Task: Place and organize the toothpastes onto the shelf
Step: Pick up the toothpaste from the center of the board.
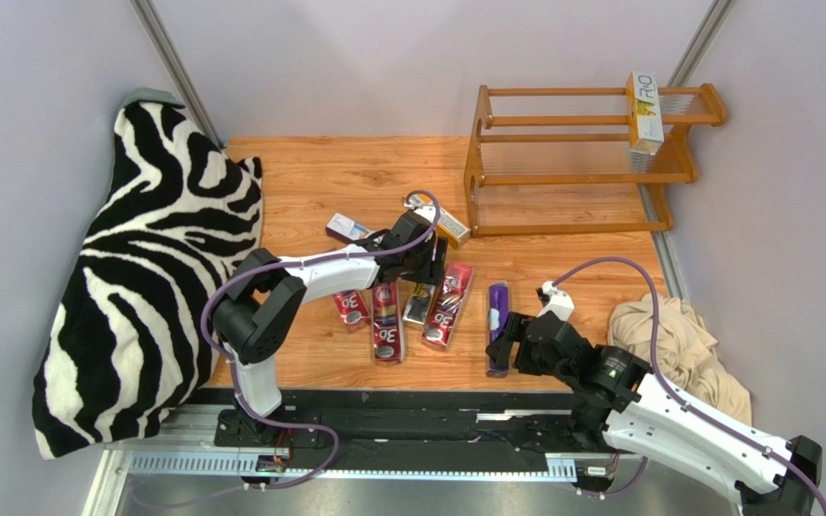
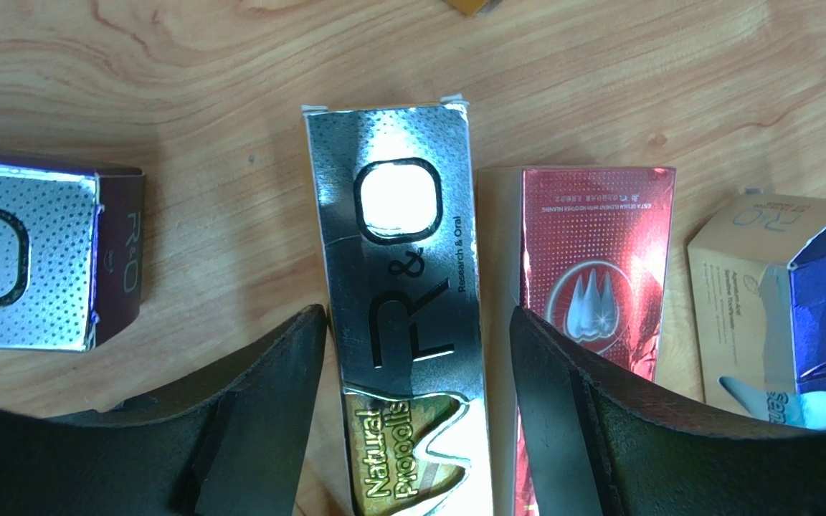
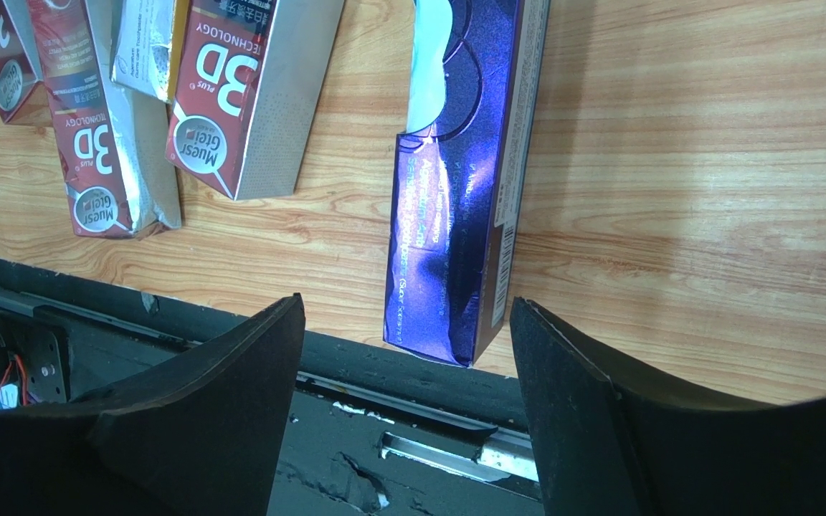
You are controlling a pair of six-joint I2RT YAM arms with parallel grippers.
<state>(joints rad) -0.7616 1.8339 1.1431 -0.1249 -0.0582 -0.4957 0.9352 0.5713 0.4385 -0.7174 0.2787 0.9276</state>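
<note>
Black fingers (image 2: pixel 277 430) of the left claw (image 2: pixel 417 314) are standing apart, straddling a silver-and-gold carton (image 2: pixel 401 215) that is lying flat on the wooden bench (image 2: pixel 622 86). A strip of the neighbouring red carton (image 2: pixel 595 258) is showing between that carton and one finger, so nothing is being clamped. The right claw (image 3: pixel 407 301) is hanging over the bench's near edge with its fingers likewise apart. The near end of a purple carton (image 3: pixel 460 215) is lying between them; whether it is touching a finger cannot be told. At the far right of the bench, with a loose orange-and-white carton lying right by its left foot, the shelf (image 1: pixel 557 137) is carrying only a white carton (image 1: pixel 645 111), which is lying front to back across its upper rails near the right end. A zebra-striped cushion (image 1: pixel 148 269) is leaning at the bench's left side, and a beige cloth (image 1: pixel 670 333) is lying crumpled at its right.
</note>
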